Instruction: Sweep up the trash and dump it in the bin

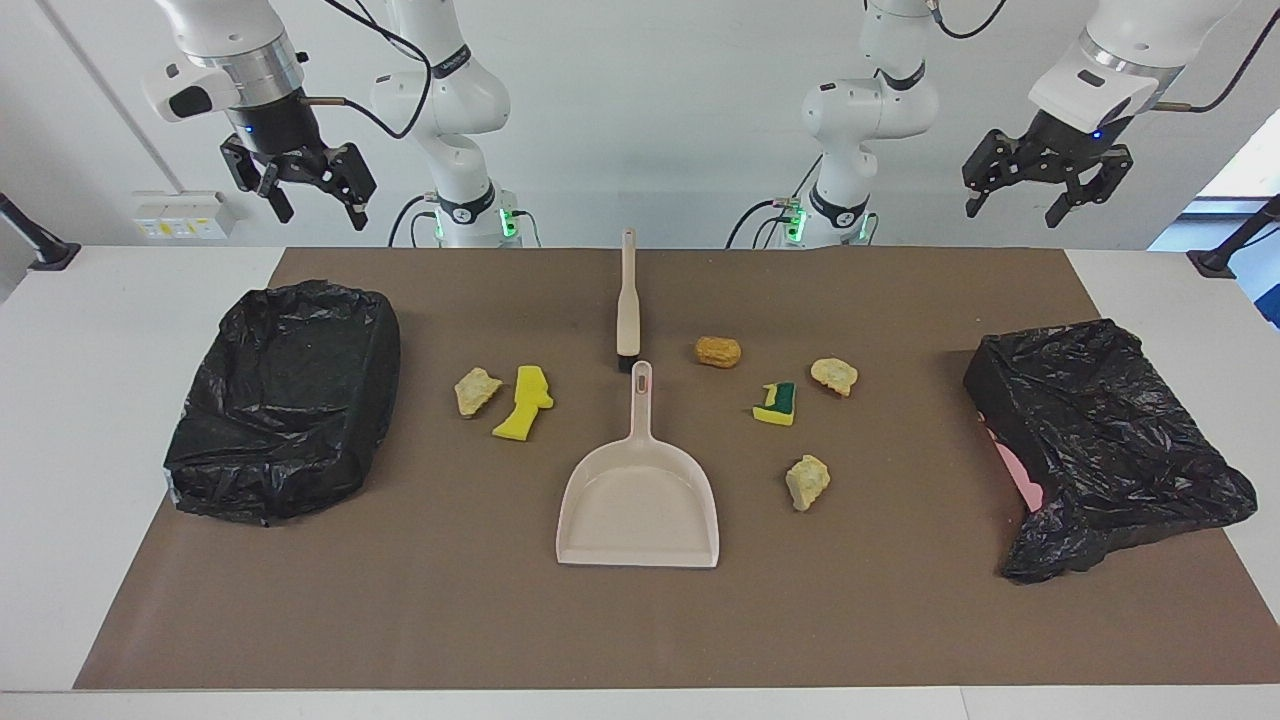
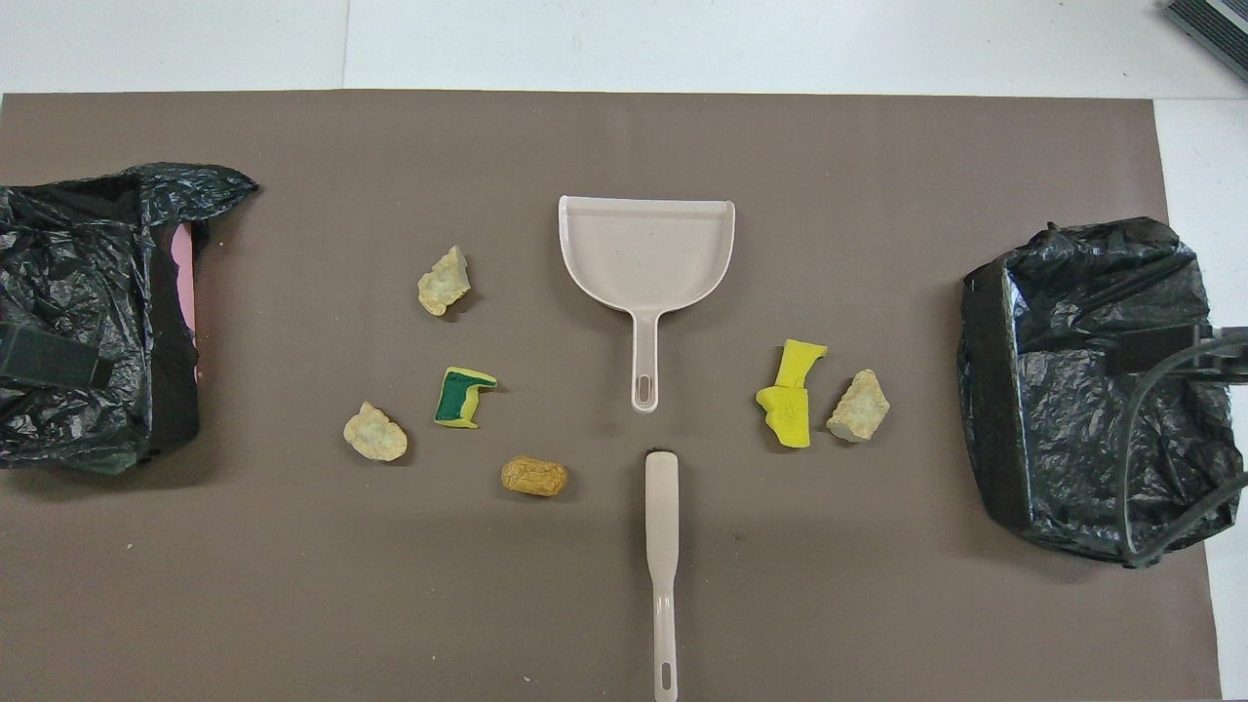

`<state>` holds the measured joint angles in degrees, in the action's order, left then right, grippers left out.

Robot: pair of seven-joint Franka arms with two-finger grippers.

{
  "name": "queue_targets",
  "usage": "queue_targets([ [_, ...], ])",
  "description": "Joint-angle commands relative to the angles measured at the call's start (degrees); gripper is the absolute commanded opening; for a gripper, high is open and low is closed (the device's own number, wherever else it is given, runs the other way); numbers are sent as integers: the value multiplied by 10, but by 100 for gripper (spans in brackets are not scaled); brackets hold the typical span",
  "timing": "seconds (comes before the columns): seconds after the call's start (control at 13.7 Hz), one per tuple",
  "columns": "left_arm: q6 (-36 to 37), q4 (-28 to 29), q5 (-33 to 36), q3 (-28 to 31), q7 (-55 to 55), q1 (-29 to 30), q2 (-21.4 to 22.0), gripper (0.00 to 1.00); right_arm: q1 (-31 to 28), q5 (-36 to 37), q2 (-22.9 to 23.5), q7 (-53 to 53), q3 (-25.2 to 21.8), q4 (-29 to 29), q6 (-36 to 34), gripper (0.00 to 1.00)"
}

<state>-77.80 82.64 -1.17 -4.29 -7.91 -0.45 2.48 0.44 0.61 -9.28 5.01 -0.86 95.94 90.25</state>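
Observation:
Several pieces of trash lie on the brown mat around a beige dustpan [image 1: 640, 500] [image 2: 645, 249] and a brush [image 1: 627, 300] [image 2: 662, 546]. Toward the right arm's end are a yellow sponge piece [image 1: 525, 402] [image 2: 790, 395] and a pale chunk [image 1: 477, 390] [image 2: 859, 406]. Toward the left arm's end are a golden-brown lump [image 1: 718, 351] [image 2: 533, 477], a green-backed sponge [image 1: 777, 402] [image 2: 462, 397] and two pale chunks [image 1: 834, 375] [image 1: 807, 481]. My right gripper [image 1: 320, 212] and left gripper [image 1: 1012, 210] hang open and empty, high above the table.
A bin lined with a black bag [image 1: 285, 400] [image 2: 1092, 390] stands at the right arm's end. Another black-bagged bin [image 1: 1100, 440] [image 2: 88, 322], with pink showing at its side, stands at the left arm's end. White table borders the mat.

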Motion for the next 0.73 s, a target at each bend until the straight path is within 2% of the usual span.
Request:
queue_targets([
  [0.0,8,-2,4,0,0,1,3,100,-3,-1,0,-13,3,2,2,100],
  [0.66,4,9,-1,-3,4,-3,10,100,-10,-1,1,-12,2,-1,-3,100],
])
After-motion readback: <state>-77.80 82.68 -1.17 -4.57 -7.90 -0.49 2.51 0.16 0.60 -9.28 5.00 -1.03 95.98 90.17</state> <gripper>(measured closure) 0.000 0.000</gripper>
